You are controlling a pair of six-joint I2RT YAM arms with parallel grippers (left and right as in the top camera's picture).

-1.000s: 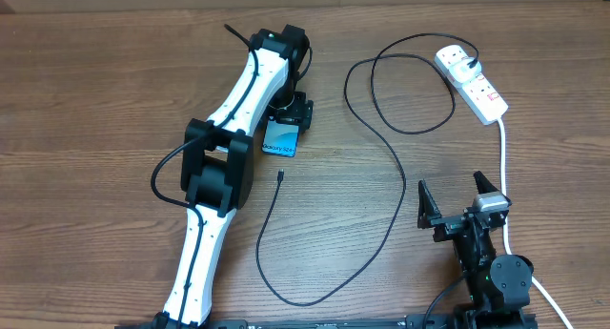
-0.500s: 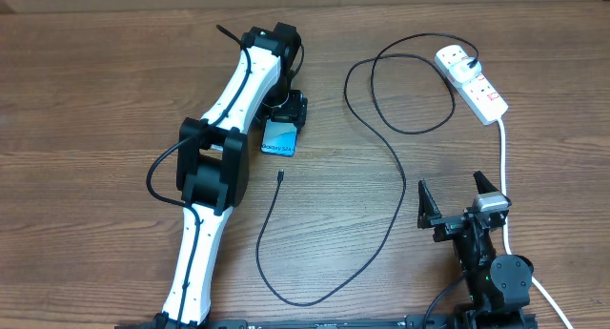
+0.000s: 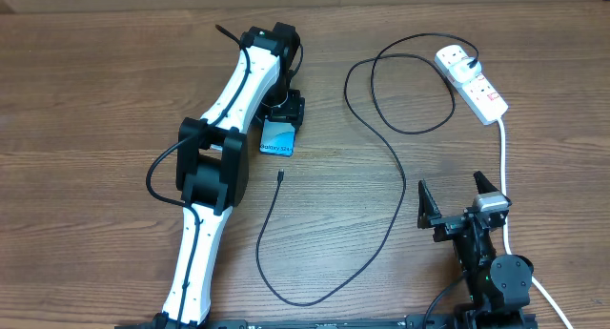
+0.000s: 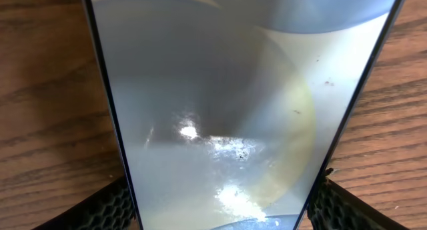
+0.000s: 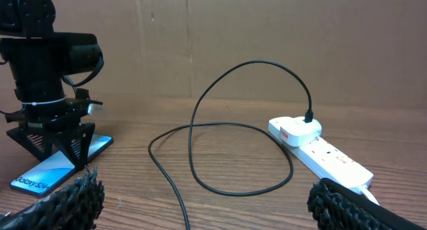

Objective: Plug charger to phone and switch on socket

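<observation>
Found the phone (image 3: 278, 139) flat on the worktop (image 3: 95, 129), screen up, directly under the left gripper (image 3: 284, 113). Noted jaws astride its long edges, pads (image 4: 110, 210) right at the rim. Cannot tell contact from near miss, so cannot call it held. Logged the right gripper (image 3: 456, 197) spread wide, holding nothing, near the front edge beside the thick white lead (image 3: 503, 167).

Traced the charger (image 5: 257, 63) from a white adapter (image 3: 456, 57) seated on the socket (image 3: 481, 89), through loose loops, to the plug tip (image 3: 280, 175) lying free just short of the phone's near end. Not yet plugged in. Switch position too small to read.

Risks, as judged:
- Squeezing a thin glossy slab by its edges: likely to skid or tip up if off-centre.
- Shifting the phone: could knock the tip out of line.
- Pulling the tip: may drag the slack loops, tug the adapter loose or slide the socket.
- Finding the port: hard under screen glare in the wrist view.
</observation>
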